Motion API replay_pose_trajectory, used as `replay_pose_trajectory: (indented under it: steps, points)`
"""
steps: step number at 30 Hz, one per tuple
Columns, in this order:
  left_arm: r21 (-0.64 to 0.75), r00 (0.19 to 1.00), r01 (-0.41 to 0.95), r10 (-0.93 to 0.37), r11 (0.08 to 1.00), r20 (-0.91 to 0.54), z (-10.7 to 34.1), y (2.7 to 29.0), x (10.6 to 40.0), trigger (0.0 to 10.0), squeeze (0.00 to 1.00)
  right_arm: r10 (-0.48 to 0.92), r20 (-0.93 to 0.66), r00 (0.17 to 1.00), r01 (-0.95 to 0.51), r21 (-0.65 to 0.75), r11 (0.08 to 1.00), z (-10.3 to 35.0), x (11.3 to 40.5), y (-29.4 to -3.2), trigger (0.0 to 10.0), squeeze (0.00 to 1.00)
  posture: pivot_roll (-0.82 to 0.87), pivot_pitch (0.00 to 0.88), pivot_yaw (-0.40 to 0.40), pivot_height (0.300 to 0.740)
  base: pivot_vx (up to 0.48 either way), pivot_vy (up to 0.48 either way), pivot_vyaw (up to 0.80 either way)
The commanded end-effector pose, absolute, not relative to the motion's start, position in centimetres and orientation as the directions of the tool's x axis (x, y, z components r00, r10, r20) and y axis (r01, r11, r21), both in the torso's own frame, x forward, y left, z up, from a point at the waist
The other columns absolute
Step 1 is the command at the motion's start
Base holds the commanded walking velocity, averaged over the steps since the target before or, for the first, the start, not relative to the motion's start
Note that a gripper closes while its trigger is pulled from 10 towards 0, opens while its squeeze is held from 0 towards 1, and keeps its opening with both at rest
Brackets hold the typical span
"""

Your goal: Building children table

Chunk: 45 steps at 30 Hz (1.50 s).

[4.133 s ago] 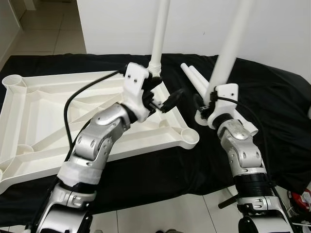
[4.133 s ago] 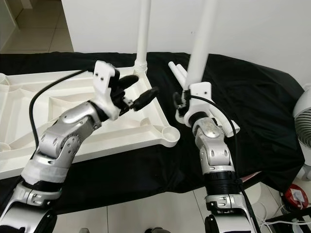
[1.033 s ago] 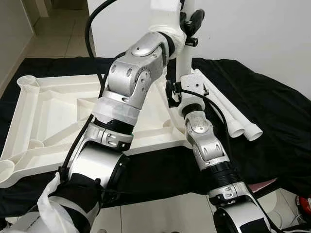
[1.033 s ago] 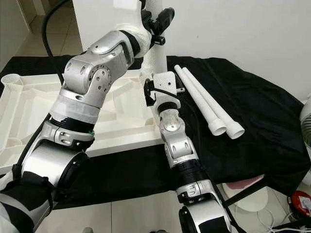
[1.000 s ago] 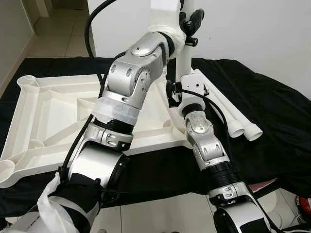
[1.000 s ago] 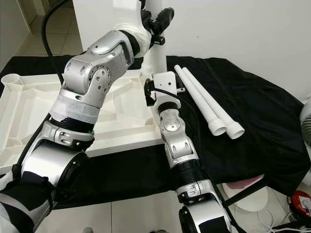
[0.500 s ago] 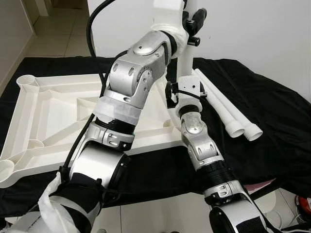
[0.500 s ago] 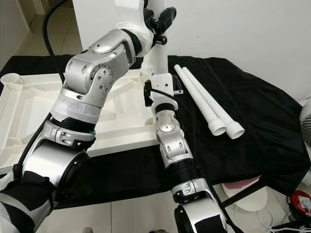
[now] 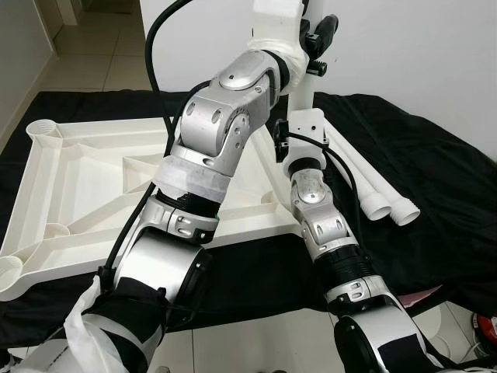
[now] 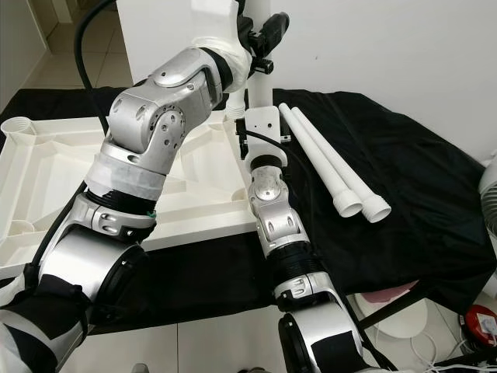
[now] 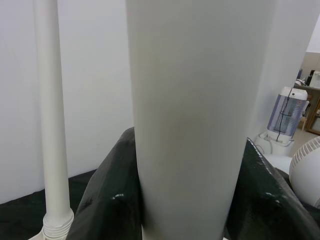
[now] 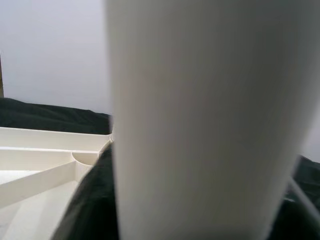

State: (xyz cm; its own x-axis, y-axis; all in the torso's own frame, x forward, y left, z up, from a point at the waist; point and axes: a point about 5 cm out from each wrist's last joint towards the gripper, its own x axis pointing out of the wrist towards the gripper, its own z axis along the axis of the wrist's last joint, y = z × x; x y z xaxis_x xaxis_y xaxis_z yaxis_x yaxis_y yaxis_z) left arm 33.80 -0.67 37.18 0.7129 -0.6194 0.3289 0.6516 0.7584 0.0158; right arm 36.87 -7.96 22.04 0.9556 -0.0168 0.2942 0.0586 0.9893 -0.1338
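While no lettering can be read, the left gripper (image 10: 260,35) and right gripper (image 12: 200,165) both clasp the upright white plastic leg tube (image 11: 192,125) over the upturned white plastic tabletop (image 9: 70,186) at frame centre.

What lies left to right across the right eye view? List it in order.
Tabletop → left arm → upright leg held by both grippers → two loose legs on the black cloth → red object on the floor.
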Motion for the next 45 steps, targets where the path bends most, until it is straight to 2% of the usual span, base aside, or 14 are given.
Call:
replay_pose_trajectory:
  steps: [1, 12, 13, 14, 16, 17, 25, 26, 29, 33, 41, 45]
  points:
    - [0.041, 0.7, 0.654, -0.624, 0.756, 0.348, 38.2, -1.2, 33.2, 10.0, 0.0, -0.026, 0.291, 0.956, 0.065, -0.124, 0.99, 22.0, 37.1, -8.3, 0.0, 0.0, 0.06, 0.021, -0.074, 0.74, 0.0, 0.0, 0.0]
    - [0.048, 0.706, 0.644, -0.617, 0.764, 0.347, 38.2, -1.2, 33.2, 10.0, 0.0, -0.044, 0.27, 0.962, 0.074, -0.102, 0.992, 21.5, 37.1, -8.5, 0.0, 0.0, 0.06, 0.027, -0.074, 0.74, 0.0, 0.0, 0.0]
    - [0.061, 0.701, 0.642, -0.617, 0.765, 0.358, 38.3, -1.2, 33.1, 10.0, 0.0, -0.047, 0.268, 0.962, 0.077, -0.101, 0.992, 21.5, 37.2, -8.5, 10.0, 0.0, 0.06, 0.027, -0.074, 0.74, 0.0, 0.0, 0.0]
    - [0.058, 0.676, 0.67, -0.64, 0.74, 0.365, 38.1, -1.5, 33.0, 10.0, 0.81, -0.048, 0.268, 0.962, 0.078, -0.099, 0.992, 21.6, 37.2, -8.5, 10.0, 0.0, 0.06, 0.027, -0.074, 0.74, 0.0, 0.0, 0.0]
    - [0.054, 0.657, 0.691, -0.657, 0.721, 0.37, 38.0, -1.6, 32.9, 10.0, 0.81, -0.048, 0.269, 0.962, 0.078, -0.099, 0.992, 21.6, 37.3, -8.5, 10.0, 0.0, 0.06, 0.027, -0.074, 0.74, 0.0, 0.0, 0.0]
    - [0.049, 0.644, 0.708, -0.672, 0.704, 0.366, 37.7, -1.9, 32.8, 10.0, 1.0, -0.049, 0.265, 0.963, 0.076, -0.094, 0.993, 21.5, 37.3, -8.5, 10.0, 0.0, 0.07, 0.026, -0.074, 0.74, 0.0, 0.0, 0.0]
    - [0.029, 0.632, 0.727, -0.685, 0.686, 0.363, 36.8, -2.2, 32.8, 10.0, 1.0, -0.061, 0.218, 0.974, 0.066, -0.014, 0.998, 21.1, 37.5, -8.7, 10.0, 0.0, 0.06, 0.026, -0.071, 0.74, 0.0, 0.0, 0.0]
    - [-0.003, 0.623, 0.744, -0.692, 0.668, 0.365, 36.3, -1.9, 32.9, 10.0, 0.0, -0.071, 0.209, 0.975, 0.07, 0.013, 0.997, 21.0, 37.5, -9.0, 10.0, 0.0, 0.06, 0.027, -0.069, 0.74, 0.0, 0.0, 0.0]
    - [-0.033, 0.621, 0.752, -0.692, 0.658, 0.367, 35.6, -1.4, 33.0, 10.0, 0.0, -0.083, 0.201, 0.976, 0.077, 0.038, 0.996, 21.0, 37.6, -9.5, 10.0, 0.0, 0.06, 0.03, -0.068, 0.74, 0.0, 0.0, 0.0]
    - [-0.141, 0.65, 0.748, -0.675, 0.648, 0.349, 33.7, 1.3, 33.3, 10.0, 0.0, -0.11, 0.192, 0.975, 0.1, 0.064, 0.993, 20.8, 37.7, -11.0, 10.0, 0.0, 0.06, 0.033, -0.072, 0.74, 0.0, 0.0, 0.0]
    - [-0.135, 0.717, 0.684, -0.627, 0.717, 0.305, 32.8, 3.0, 33.6, 10.0, 0.0, -0.132, 0.204, 0.97, 0.121, 0.064, 0.991, 20.9, 37.7, -12.5, 10.0, 0.0, 0.06, 0.032, -0.077, 0.74, 0.0, 0.0, 0.0]
    - [-0.154, 0.752, 0.651, -0.605, 0.743, 0.261, 30.6, 4.0, 33.7, 10.0, 0.0, -0.143, 0.209, 0.967, 0.136, 0.048, 0.99, 20.7, 37.5, -13.8, 10.0, 0.0, 0.07, 0.029, -0.08, 0.74, 0.0, 0.0, 0.0]
